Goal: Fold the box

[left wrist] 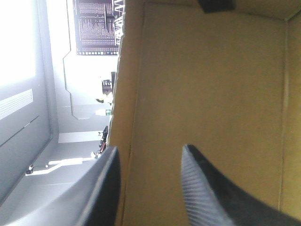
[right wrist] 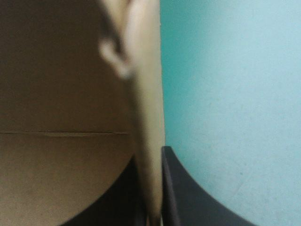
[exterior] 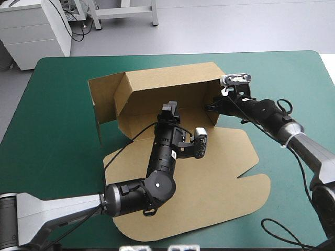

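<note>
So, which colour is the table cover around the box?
The cover is plain teal-green; the high view shows it best.

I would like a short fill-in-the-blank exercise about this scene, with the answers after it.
1. The brown cut-board box sits on a ____ table cover.
2. The left gripper, with black fin-shaped fingers, is ____ (open/shut).
3. The right gripper is ____ on the box's end wall (open/shut).
Answers: teal-green; open; shut.

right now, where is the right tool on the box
In the high view the right tool is at the right end of the box, shut on the edge of its raised end wall, with bare teal-green cover just outside it.
</note>
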